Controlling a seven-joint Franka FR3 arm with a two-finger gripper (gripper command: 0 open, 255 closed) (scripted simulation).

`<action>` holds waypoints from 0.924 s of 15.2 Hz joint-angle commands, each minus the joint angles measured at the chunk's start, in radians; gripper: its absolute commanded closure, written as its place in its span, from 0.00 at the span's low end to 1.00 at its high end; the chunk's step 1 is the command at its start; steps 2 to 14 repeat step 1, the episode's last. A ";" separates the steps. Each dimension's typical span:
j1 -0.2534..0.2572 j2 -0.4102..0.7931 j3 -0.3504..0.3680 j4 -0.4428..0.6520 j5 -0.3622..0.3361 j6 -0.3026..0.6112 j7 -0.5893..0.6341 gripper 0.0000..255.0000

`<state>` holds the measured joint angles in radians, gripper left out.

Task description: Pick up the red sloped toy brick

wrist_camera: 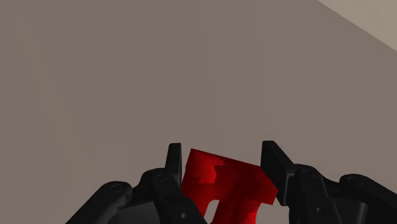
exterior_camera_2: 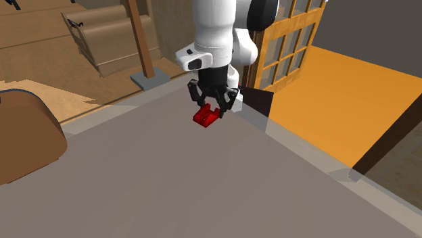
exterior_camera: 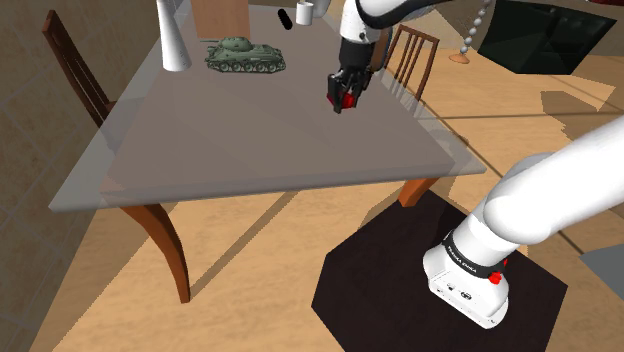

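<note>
The black gripper [exterior_camera: 343, 95] [exterior_camera_2: 215, 111] [wrist_camera: 222, 158] was pinching the red toy brick [exterior_camera: 347, 99] [exterior_camera_2: 205, 116] [wrist_camera: 226, 188] between its two fingers, one pressed against each side of it. The brick hung tilted in the grip, its stepped underside turned toward the wrist camera. It was over the grey table [exterior_camera: 230, 150] [exterior_camera_2: 169, 189] [wrist_camera: 159, 63], near the edge on the shoulder view's right and toward the far end. It seemed to be clear of the tabletop, though no view showed the gap plainly. The white arm reached up from its dark stand [exterior_camera: 400, 290] at the near right corner of the table. A green toy tank [exterior_camera: 245, 55] stood close to the far edge, and just beside it, toward the far left corner, was a white cone-shaped thing [exterior_camera: 174, 40] — perhaps a vase. A white mug [exterior_camera: 305, 13] sat at the far edge, well apart from the brick. Brown wooden chairs stood at two sides — one [exterior_camera: 75, 65] by the left edge, another [exterior_camera: 412, 55] by the right edge behind the gripper.
</note>
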<state>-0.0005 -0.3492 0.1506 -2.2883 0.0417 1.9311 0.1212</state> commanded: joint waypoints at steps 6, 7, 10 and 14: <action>0.000 -0.002 0.000 0.005 0.000 -0.007 0.001 1.00; 0.000 -0.002 0.000 0.005 0.000 -0.007 0.001 1.00; 0.000 -0.002 0.000 0.005 0.000 -0.007 0.001 1.00; 0.000 -0.002 0.000 0.005 0.000 -0.007 0.001 1.00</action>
